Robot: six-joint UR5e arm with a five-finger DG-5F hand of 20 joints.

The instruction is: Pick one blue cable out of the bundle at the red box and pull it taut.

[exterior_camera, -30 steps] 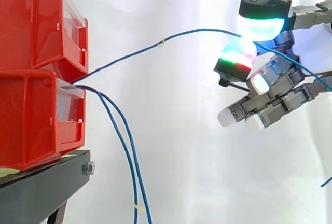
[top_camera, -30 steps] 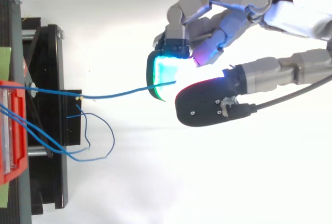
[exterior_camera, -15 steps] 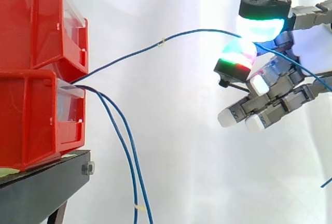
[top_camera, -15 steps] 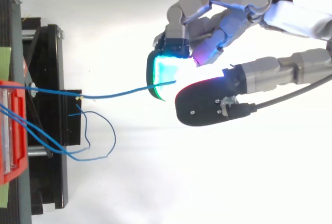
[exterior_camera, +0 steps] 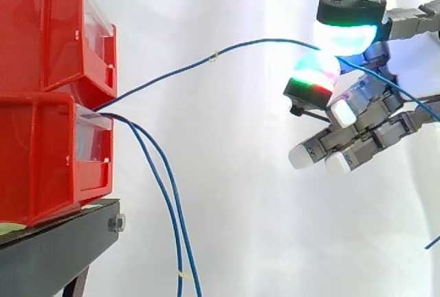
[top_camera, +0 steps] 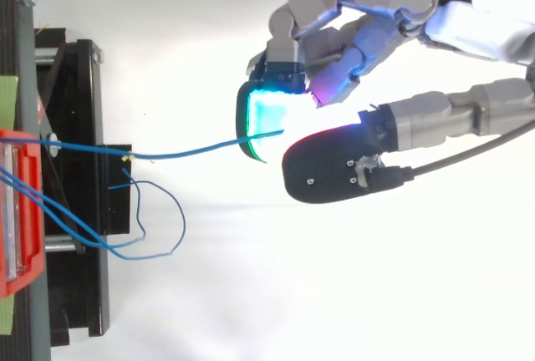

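Observation:
One blue cable (exterior_camera: 206,61) runs from the lower red box (exterior_camera: 48,159) up and to the right in a shallow arc to my hand (exterior_camera: 357,104). The hand pinches it between a green-cyan glowing pad (exterior_camera: 346,36) and a red-green one (exterior_camera: 313,73). Past the pinch the cable trails down to the right. From above, the same cable (top_camera: 184,152) reaches the cyan pad (top_camera: 267,119) beside the thumb (top_camera: 334,165). Two other blue cables (exterior_camera: 168,214) hang slack from the box and loop (top_camera: 155,227) below it.
Two red bins are stacked on a black stand (exterior_camera: 55,242) at the left, the upper bin (exterior_camera: 48,29) overhanging the lower. A white curtain backs the whole scene. Open space lies between the bins and the hand.

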